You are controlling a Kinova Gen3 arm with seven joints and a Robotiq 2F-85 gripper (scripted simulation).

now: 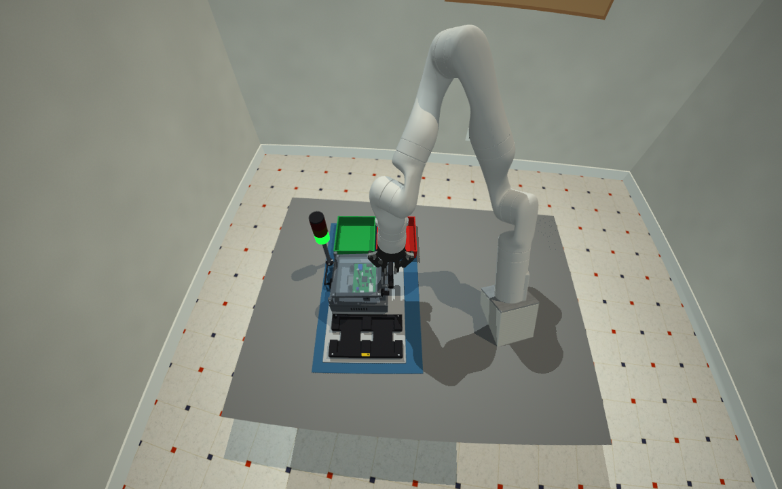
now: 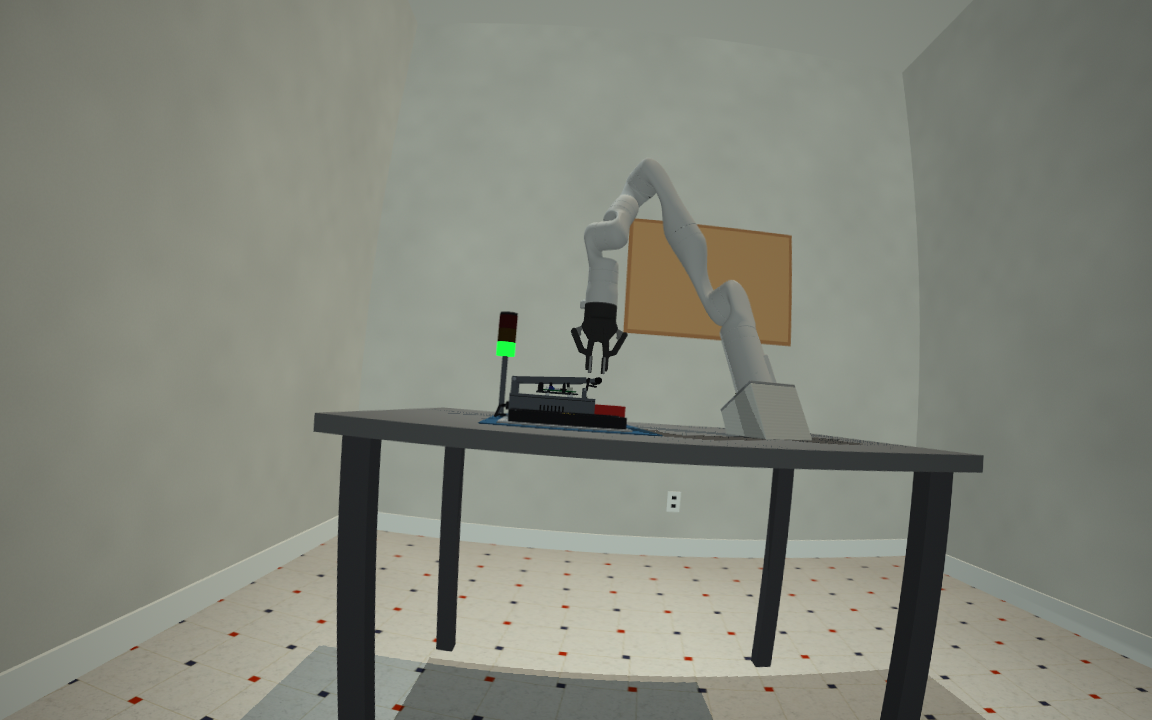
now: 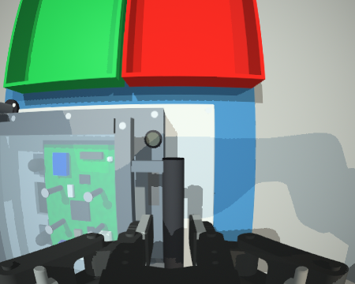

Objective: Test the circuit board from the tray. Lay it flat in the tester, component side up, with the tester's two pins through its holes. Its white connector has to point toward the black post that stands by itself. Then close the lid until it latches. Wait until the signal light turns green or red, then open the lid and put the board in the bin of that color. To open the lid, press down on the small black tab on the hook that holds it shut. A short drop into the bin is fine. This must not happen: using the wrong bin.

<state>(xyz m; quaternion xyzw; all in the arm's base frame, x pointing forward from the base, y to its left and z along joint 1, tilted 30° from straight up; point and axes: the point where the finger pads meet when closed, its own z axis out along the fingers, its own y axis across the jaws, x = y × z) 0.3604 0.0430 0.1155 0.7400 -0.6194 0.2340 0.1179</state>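
1. Arm (image 1: 424, 121): smooth white rounded segments, thin seams at the joints.
2. Base (image 1: 510, 322): pale grey block.
3. Gripper (image 2: 599, 363): black, linked fingers, pale pins at the knuckles.

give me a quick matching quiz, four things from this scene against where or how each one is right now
1. signal light
2. board
3. green bin
4. gripper

a. under the shut lid
b. above the tester's latch side, holding nothing
c. nothing in it
d. lit green

Pairs: 1-d, 2-a, 3-c, 4-b
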